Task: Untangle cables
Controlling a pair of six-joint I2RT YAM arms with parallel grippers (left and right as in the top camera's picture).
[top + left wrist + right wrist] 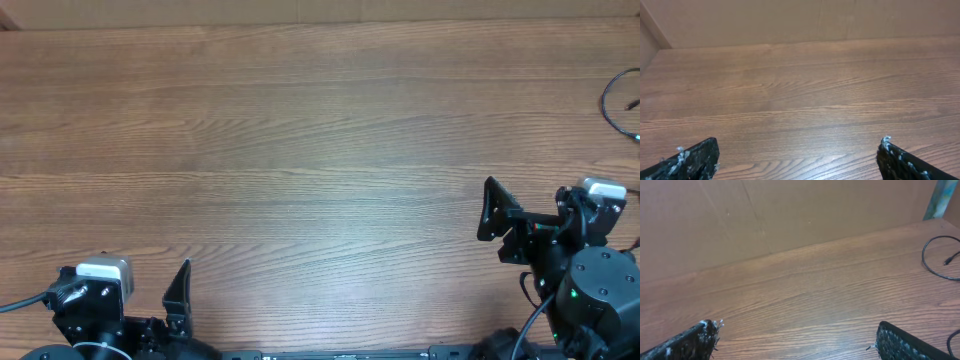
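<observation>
- Cables point(923, 257), thin black flexible cords, lie in a loose loop at the far right edge of the brown wood-grain worktop point(320, 150), with a small plug end point(950, 259) inside the loop.
- The left gripper point(799, 165) sits near-left, well apart from them, its fingers spread wide and holding nothing.
- The right gripper point(805, 342) is nearer them, its fingers also spread, gripping nothing.
- A plain tan wall point(790, 210) backs the worktop.

Setting: robot lab test station. Bare wood-grain counter point(320, 150), plain brown board wall point(790, 215) along the far edge. Two arms fixed at the near edge: left arm point(90, 300), right arm point(590, 285).
</observation>
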